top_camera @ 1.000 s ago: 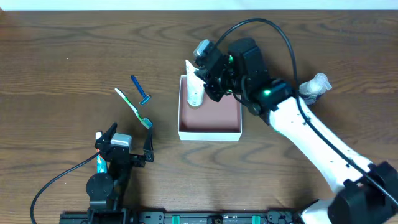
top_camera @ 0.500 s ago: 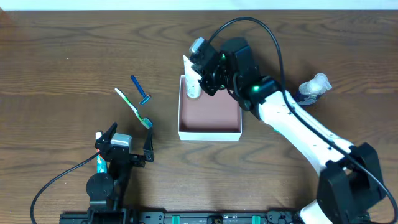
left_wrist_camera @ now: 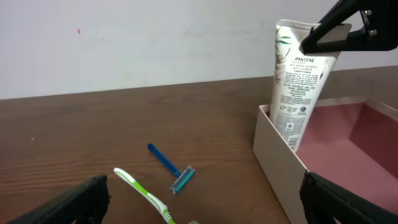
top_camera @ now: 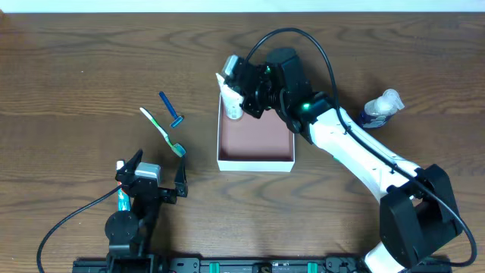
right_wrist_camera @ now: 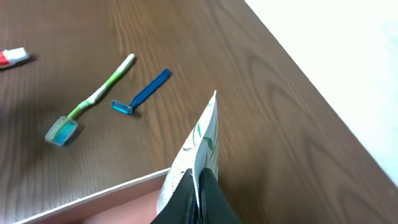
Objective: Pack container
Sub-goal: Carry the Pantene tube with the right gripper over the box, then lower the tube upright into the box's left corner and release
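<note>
The container [top_camera: 255,162] is a shallow white-walled box with a reddish-pink floor at the table's middle. My right gripper [top_camera: 244,97] is shut on the crimped end of a white Pantene tube [top_camera: 232,103], holding it nearly upright over the container's far left corner. In the left wrist view the tube [left_wrist_camera: 301,93] has its lower end behind the container's left wall [left_wrist_camera: 278,163]. In the right wrist view my right gripper [right_wrist_camera: 198,186] pinches the tube [right_wrist_camera: 203,138]. My left gripper [top_camera: 158,171] is open and empty near the front left, also seen in its own view [left_wrist_camera: 202,194].
A green toothbrush [top_camera: 163,133] and a blue razor [top_camera: 171,111] lie left of the container. A small toothpaste tube [top_camera: 121,199] lies by the left arm. A clear bottle [top_camera: 381,107] lies at the right.
My right gripper has carried the tube leftward and farther back, from over the container's left side to its far left corner. The left arm has not moved.
</note>
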Controlling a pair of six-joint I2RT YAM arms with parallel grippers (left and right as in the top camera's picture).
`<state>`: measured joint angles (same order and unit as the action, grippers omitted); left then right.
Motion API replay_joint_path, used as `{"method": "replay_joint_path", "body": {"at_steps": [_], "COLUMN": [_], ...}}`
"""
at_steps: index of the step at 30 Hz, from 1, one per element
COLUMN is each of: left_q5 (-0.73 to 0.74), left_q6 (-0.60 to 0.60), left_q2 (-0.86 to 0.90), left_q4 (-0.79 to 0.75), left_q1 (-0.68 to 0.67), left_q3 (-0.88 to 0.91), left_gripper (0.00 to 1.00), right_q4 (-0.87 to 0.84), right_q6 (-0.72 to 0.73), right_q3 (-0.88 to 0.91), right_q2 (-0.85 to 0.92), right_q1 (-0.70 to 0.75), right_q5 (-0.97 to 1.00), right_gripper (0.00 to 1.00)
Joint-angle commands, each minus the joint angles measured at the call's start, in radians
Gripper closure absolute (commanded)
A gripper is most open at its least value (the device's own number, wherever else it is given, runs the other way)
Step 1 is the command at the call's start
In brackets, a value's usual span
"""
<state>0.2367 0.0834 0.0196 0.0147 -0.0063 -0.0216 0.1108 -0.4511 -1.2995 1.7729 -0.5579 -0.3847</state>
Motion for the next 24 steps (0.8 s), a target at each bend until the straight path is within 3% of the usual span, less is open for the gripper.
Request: {"method": "replay_joint_path", "body": {"at_steps": [1, 8, 24], "left_q5": [0.014, 0.014, 0.014], "left_q6": [0.01, 0.01, 0.01], "left_q2": [0.003, 0.003, 0.003], "left_q4": [0.034, 0.034, 0.034], "left_q1": [0.006, 0.006, 0.006], "left_q3": [0.018, 0.018, 0.018], "left_gripper": [0.02, 0.02, 0.02], "right_q4": [-0.016, -0.017, -0.055], "right_q6": [-0.117, -0.225, -0.291], "right_q3": [-0.023, -0.023, -0.023], "right_q2": [-0.008, -0.003, 0.063], "right_q1": [-0.006, -0.006, -0.006], "right_q5": [-0.081, -0.098, -0.098], "right_gripper": [0.99, 0.99, 0.99]}}
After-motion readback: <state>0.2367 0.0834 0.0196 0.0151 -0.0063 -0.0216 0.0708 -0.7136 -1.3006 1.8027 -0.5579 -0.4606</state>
